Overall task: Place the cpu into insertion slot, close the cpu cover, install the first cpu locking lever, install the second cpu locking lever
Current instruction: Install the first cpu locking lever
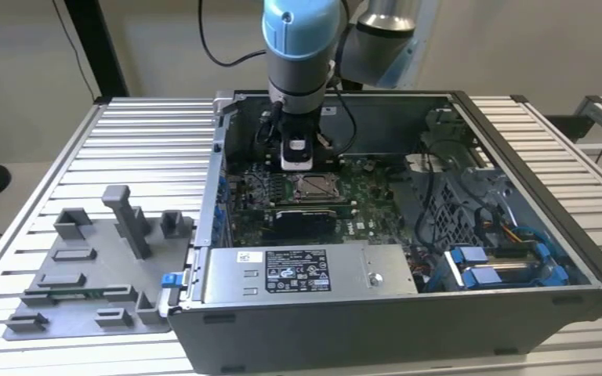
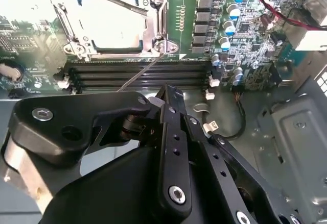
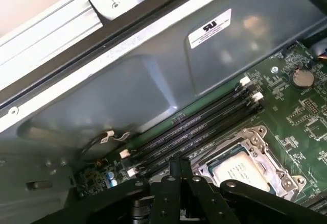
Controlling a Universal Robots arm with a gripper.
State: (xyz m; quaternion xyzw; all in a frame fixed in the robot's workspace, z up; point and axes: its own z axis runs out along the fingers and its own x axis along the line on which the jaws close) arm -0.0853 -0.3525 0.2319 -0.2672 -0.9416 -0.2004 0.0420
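Grey case (image 1: pixel 385 329) holds green board (image 3: pixel 306 122); cpu (image 3: pixel 239 171) in insertion slot (image 3: pixel 218 158), cpu cover (image 3: pixel 266 155) down; gripper (image 3: pixel 179 167) closed narrow, empty.

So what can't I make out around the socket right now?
Second wrist view: the picture's edge cuts off part of the cpu cover, and glare washes out the cpu.
First wrist view: the claw hides part of the cpu cover.
Exterior view: the insertion slot is too small to tell what is latched.

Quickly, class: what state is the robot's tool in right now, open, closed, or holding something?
Tool: closed; it hangs close to the cpu.
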